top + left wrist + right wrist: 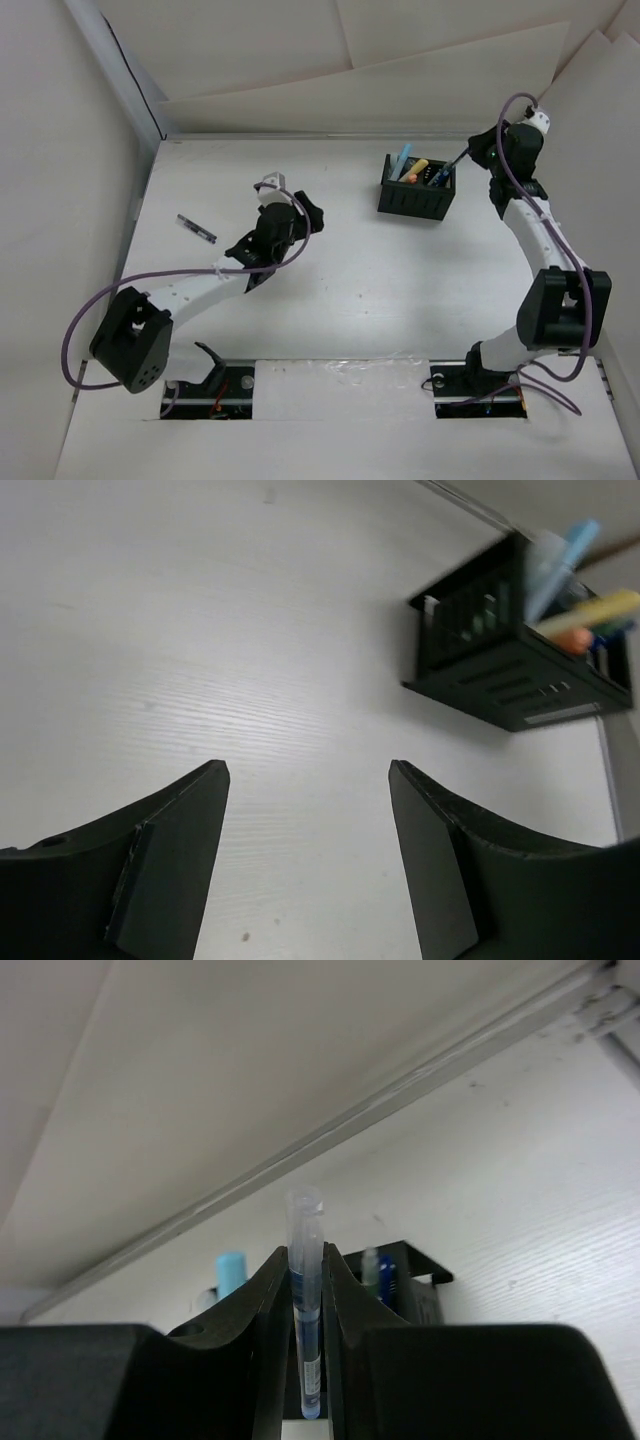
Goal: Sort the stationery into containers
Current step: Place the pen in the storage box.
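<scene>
The left gripper (308, 778) is in the middle left of the top view. Its fingers are wide apart with nothing between them, and only bare table (380, 290) shows below them. A dark pen (197, 228) lies flat on the table to the left of this arm, well apart from it.

Farther back, in the upper middle of the top view, stands the black box (415, 200). A light blue pen (403, 160) and a yellow pen (416, 167) stick up out of it, with some darker pens beside them.

At the upper right, the right gripper (305, 1260) is by the right end of the box. Its fingers are squeezed tight on a clear blue pen (305, 1305), and the pen's tip pokes out past the fingertips.
</scene>
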Available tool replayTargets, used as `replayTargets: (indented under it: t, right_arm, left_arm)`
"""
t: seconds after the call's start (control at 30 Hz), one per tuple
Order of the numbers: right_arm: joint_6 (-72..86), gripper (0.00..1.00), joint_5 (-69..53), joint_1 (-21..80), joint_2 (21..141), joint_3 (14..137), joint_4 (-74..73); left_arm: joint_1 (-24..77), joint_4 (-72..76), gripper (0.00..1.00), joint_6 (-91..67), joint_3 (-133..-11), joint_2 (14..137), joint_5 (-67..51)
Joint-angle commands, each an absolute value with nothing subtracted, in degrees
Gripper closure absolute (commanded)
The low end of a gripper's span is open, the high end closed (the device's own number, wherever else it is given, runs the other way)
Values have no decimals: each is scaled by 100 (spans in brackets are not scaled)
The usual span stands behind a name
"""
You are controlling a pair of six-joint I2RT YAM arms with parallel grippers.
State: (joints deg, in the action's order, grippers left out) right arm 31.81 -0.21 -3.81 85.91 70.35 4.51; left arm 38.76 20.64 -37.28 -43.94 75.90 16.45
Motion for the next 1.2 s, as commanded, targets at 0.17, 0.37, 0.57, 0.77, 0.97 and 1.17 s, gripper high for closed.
replayTargets:
  t: [0.17, 0.37, 0.57, 0.77, 0.97, 1.17]
  right_arm:
    - [3174, 99, 1590, -10, 9465, 7663, 694]
    - [2910, 99, 2276, 465, 9957, 7945, 694]
    - [2839, 90, 2891, 808, 10011, 7805, 694]
    - [2961, 45, 2945, 879, 9809, 7594, 694]
    - [2962, 29, 2427, 650, 9001, 7173, 642]
    - [2883, 100, 1100, 325, 8324, 7066, 581]
  left_arm:
    - [3243, 388, 40, -5360, -4745, 7918, 3548]
    - [2980, -343, 41, -5730, -5352, 8595, 3700]
    - [2278, -229, 42, -5862, -5353, 8850, 2910]
    - [1627, -184, 45, -6047, -5229, 8851, 2698]
    - [1301, -588, 46, -6249, -5282, 8719, 2988]
    - [582, -782, 51, -6311, -5344, 8587, 2760]
